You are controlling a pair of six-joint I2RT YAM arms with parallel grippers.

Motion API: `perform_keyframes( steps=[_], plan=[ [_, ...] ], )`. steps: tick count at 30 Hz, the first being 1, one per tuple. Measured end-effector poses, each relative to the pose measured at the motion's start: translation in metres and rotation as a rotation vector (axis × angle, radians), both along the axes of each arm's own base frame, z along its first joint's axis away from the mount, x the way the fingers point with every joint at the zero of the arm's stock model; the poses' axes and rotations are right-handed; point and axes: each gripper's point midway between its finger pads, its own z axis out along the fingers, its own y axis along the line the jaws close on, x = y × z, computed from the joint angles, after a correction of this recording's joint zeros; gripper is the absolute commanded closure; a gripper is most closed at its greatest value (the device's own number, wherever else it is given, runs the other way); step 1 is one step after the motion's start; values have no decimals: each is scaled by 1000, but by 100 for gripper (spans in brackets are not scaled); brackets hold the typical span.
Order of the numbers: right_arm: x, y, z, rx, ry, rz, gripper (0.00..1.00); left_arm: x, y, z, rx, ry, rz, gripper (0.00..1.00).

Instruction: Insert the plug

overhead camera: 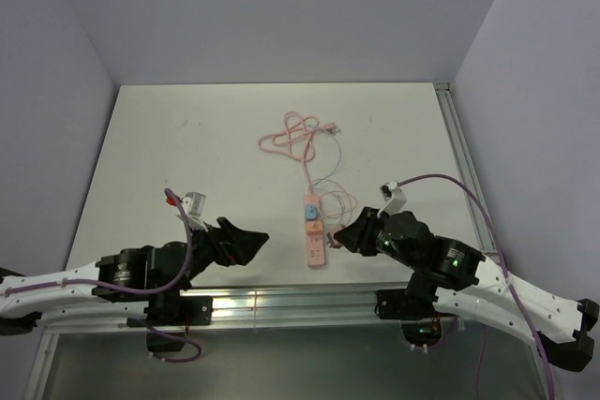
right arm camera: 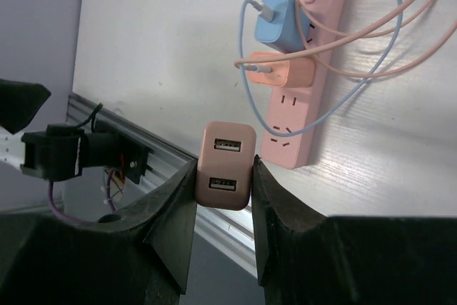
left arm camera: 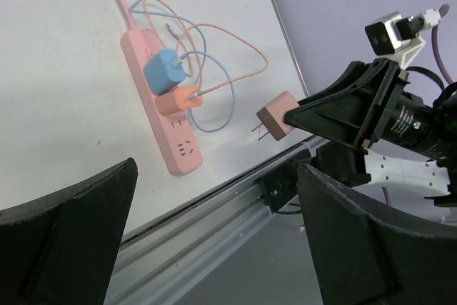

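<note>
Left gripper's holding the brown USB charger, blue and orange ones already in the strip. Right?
No, the right gripper holds the brown USB charger, as the right wrist view shows; the left gripper is open and empty. The blue charger and orange charger are indeed plugged into the strip.

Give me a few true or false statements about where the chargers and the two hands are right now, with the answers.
1. The right hand grips a two-port charger. True.
2. The blue adapter lies unplugged. False: it sits plugged into the power strip.
3. The left hand holds the power strip. False: it is open and empty, apart from the strip.
4. The two-port charger is not yet plugged in. True.
</note>
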Motion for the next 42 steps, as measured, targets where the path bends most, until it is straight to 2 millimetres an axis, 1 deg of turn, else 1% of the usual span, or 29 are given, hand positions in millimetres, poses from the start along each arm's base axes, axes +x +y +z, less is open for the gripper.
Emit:
perform_keyframes(
  steps=[3, 6, 8, 10, 14, 17, 22, 24, 28, 31, 33, 42],
  plan=[
    [2, 1, -6, -17, 12, -11, 100, 0, 13, -4, -41, 40, 31, 3],
    [2, 5, -22, -35, 30, 2, 100, -1, 18, -4, -75, 79, 47, 3],
    [-1, 8, -35, -43, 42, 25, 100, -2, 16, -9, -83, 104, 51, 3],
    [-3, 10, -46, -65, 55, 46, 100, -4, 13, -19, -66, 128, 50, 3],
    [1, 15, -56, -132, 54, 66, 100, -7, 3, -43, 3, 169, 40, 4],
    [3, 21, -59, -210, 30, 73, 100, -10, -3, -51, 34, 186, 25, 3],
    [-11, 39, -56, -297, -67, 124, 100, -13, -10, -56, 48, 196, 10, 3],
    [-12, 43, -57, -320, -95, 126, 100, -13, -10, -56, 51, 196, 10, 3],
    [-7, 43, -65, -386, -130, 93, 100, -13, -9, -53, 34, 194, 9, 4],
    [-2, 44, -67, -423, -160, 66, 100, -13, -7, -46, -3, 191, 7, 4],
    [1, 44, -67, -432, -177, 47, 100, -13, -4, -46, -25, 191, 6, 4],
    [13, 55, -52, -364, -238, -25, 100, -14, 2, -46, -46, 194, 8, 4]
  ],
)
